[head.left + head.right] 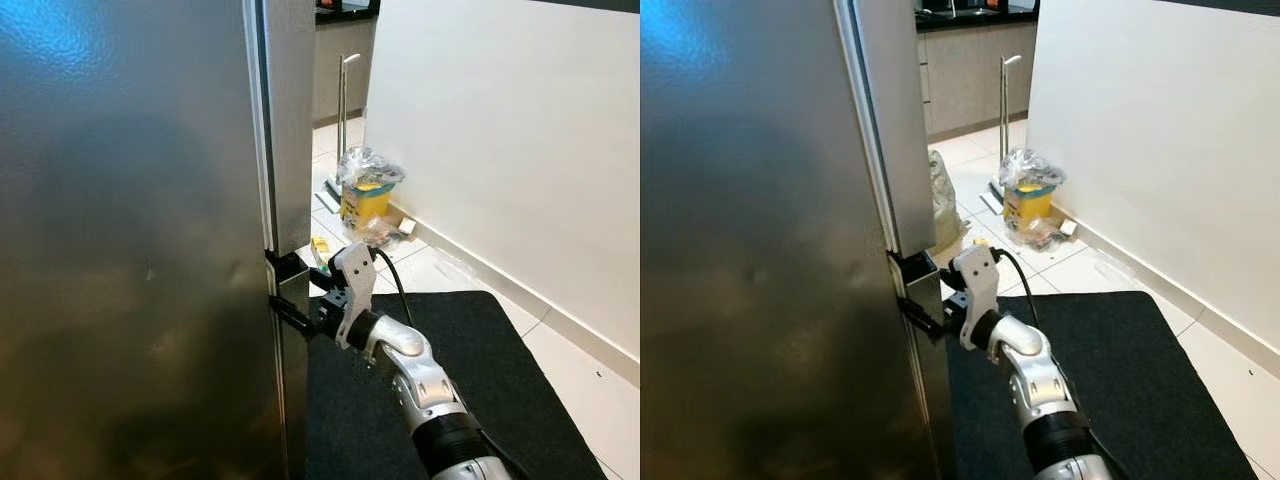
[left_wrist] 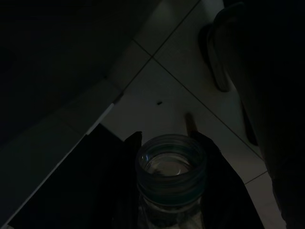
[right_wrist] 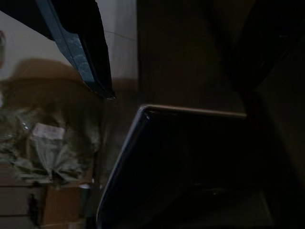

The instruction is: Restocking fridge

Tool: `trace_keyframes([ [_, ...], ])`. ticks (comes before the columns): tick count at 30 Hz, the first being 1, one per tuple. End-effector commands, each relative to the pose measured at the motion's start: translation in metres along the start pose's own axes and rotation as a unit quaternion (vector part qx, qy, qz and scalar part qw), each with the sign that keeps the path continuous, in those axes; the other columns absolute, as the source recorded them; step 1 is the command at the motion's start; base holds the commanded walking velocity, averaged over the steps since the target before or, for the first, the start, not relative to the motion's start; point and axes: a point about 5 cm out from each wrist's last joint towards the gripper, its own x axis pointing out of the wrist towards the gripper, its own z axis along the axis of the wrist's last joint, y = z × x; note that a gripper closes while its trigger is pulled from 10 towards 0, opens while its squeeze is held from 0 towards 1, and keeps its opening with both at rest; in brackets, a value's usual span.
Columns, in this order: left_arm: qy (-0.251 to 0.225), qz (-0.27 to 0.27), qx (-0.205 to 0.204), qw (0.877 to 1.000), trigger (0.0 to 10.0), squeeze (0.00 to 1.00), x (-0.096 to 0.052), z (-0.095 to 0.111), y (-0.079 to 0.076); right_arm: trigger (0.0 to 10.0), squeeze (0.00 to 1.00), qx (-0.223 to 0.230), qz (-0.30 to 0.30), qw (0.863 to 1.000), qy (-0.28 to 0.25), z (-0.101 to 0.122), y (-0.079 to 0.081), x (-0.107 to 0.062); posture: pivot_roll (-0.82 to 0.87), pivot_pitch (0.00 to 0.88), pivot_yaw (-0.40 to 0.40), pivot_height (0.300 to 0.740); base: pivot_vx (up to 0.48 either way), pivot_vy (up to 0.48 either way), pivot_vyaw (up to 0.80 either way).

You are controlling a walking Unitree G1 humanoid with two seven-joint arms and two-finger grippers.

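I'm facing the fridge [image 1: 130, 240], its steel front covering everything from nine through twelve o'clock of my head view. My right gripper [image 1: 300, 300] sits at about six o'clock, pressed to the right-hand edge of the door where a dark gap breaks the upper and lower sections. One black finger [image 1: 290, 318] hooks onto that edge and the other reaches in above it, so the fingers stand a little apart around the door's lip with nothing else between them. I judge it's placed there because that gap is the only purchase for pulling the door open.

My left gripper [image 2: 167, 157] hangs low in shadow, its fingers closed on either side of a clear jar [image 2: 171, 167] with its open mouth facing the wrist camera. That jar is what I mean to stock, and holding it down at my side keeps it clear of the door's swing.

At one o'clock, well beyond the black floor mat [image 1: 470, 370], a plastic bag over a yellow box [image 1: 368, 190] rests near the white wall [image 1: 510, 150].
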Motion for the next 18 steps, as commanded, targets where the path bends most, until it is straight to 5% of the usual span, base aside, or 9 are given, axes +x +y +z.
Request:
trace_keyframes([
  [1,0.005,-0.004,0.0,1.0,10.0,0.0,0.0,-0.003,-0.003,10.0,0.0,-0.005,-0.044,0.999,0.005,0.005,-0.005,0.005,-0.04,0.0,0.001,0.74,0.0,0.0,0.0],
  [18,0.003,-0.004,-0.001,1.0,10.0,0.0,0.0,-0.001,-0.003,10.0,0.0,-0.028,-0.149,0.988,0.025,0.0,-0.027,0.0,-0.04,0.0,-0.002,0.74,0.0,0.0,0.0],
])
